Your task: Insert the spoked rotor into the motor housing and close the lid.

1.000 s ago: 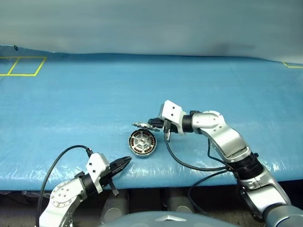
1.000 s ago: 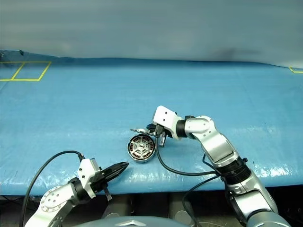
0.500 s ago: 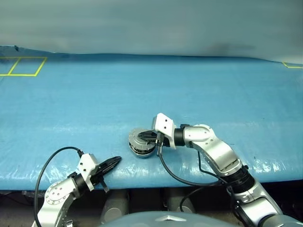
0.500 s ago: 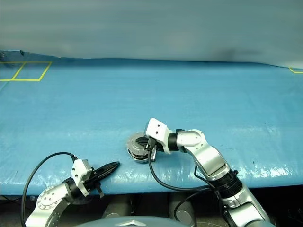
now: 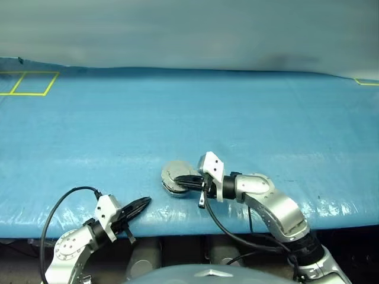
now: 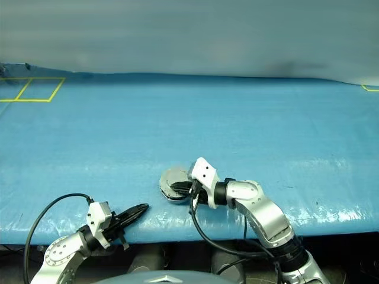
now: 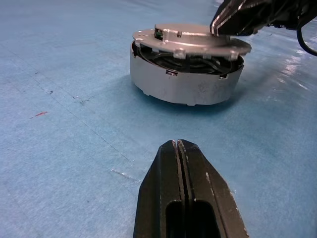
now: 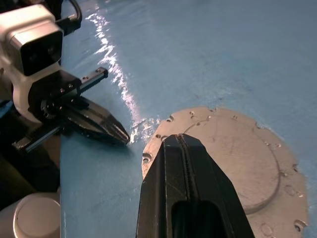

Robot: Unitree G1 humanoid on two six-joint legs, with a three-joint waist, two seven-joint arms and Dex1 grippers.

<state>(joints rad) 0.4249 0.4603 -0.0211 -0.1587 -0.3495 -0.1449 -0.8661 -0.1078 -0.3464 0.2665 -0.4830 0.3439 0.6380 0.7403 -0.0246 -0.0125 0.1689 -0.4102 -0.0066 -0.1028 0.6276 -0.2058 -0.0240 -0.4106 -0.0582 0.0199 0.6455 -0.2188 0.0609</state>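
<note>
The motor housing [image 7: 185,89], a round silver-grey can, stands on the blue table near the front edge. Its lid [image 5: 173,172] lies down on top, plain grey side up, with a thin gap still showing under the rim in the left wrist view. The spoked rotor is hidden under the lid. My right gripper [image 5: 181,180] is shut with nothing in it, its black tips resting on the lid [image 8: 237,148] from the right. My left gripper [image 5: 145,203] is shut and empty, low over the table edge, a short way to the front left of the housing and pointing at it.
A yellow taped square [image 5: 28,83] marks the blue table cover [image 5: 266,118] at the far left back corner. The table's front edge [image 5: 177,228] runs just below both grippers. Black cables loop from both wrists over that edge.
The lid, raised a second ago with the rotor's spokes showing below it, now lies flat on the housing. My right gripper came down and toward the front with it. The left gripper drew back slightly.
</note>
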